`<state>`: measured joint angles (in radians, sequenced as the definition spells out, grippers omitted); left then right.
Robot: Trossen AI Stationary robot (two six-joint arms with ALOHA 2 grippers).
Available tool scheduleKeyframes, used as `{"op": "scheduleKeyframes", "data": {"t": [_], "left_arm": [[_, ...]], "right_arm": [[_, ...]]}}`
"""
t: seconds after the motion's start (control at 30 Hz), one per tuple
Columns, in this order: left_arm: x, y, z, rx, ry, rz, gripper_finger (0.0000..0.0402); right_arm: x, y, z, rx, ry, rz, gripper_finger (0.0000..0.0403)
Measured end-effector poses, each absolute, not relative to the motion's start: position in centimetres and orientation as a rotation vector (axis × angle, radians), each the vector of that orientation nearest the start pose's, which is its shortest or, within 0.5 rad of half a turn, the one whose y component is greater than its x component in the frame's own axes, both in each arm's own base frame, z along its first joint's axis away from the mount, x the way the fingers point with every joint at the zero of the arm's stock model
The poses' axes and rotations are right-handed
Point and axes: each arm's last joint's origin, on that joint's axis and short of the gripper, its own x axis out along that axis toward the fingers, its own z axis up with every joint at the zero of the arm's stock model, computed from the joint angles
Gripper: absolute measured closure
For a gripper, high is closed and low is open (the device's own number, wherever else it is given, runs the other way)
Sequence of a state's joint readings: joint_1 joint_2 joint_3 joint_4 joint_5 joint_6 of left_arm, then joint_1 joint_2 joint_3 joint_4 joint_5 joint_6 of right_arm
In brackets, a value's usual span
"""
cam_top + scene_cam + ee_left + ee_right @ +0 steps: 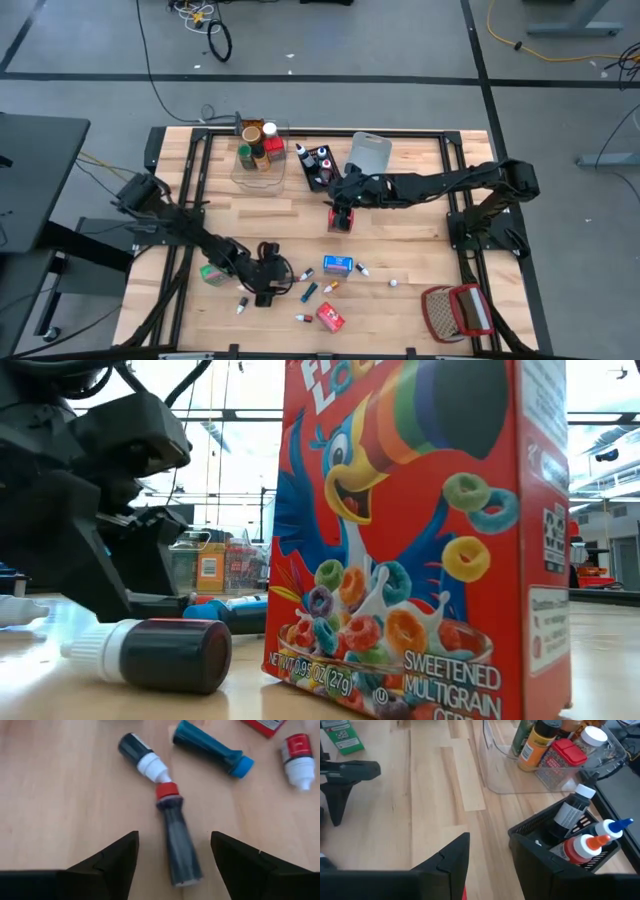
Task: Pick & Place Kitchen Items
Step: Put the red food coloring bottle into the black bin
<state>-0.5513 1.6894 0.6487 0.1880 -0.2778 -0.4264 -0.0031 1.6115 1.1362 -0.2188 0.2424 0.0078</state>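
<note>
Beside open left gripper point(172, 865), red cereal box point(415, 535): "SWEETENED MULTIGRAIN"; right gripper's state unclear.

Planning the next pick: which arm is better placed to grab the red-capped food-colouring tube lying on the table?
Left. The left gripper hangs right over the red-capped tube, its open fingers either side of it. The right gripper is farther up the table at a red box, near the black bin.

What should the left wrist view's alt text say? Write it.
The left claw hangs open over a wooden table, straddling a red-capped tube. Beyond lie a white-capped tube, a blue-capped tube and a red-labelled tube.
</note>
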Motion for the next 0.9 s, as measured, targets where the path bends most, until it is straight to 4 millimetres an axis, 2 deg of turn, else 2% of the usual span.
{"op": "scheduleKeyframes", "data": {"t": [0.13, 0.3, 0.6, 0.73, 0.9], "left_arm": [[25.3, -14.0, 11.2, -0.037, 0.822, -0.074, 0.0181], [25.5, -13.5, 11.2, -0.036, 0.822, -0.039, 0.0250], [26.3, -11.5, 11.4, 0.066, 0.744, 0.180, 0.0355], [27.1, -9.5, 11.5, 0.118, 0.723, 0.296, 0.0362], [28.3, -6.2, 11.8, 0.161, 0.714, 0.384, 0.0342]], "right_arm": [[35.0, -0.8, 24.7, -0.090, 0.690, -0.232, 0.0248], [35.0, -0.8, 24.7, -0.100, 0.691, -0.229, 0.0248], [35.0, -0.8, 24.7, -0.099, 0.691, -0.229, 0.0248], [35.0, -0.8, 24.7, -0.099, 0.690, -0.229, 0.0248], [35.0, -0.8, 24.7, -0.100, 0.690, -0.229, 0.0248]]}}
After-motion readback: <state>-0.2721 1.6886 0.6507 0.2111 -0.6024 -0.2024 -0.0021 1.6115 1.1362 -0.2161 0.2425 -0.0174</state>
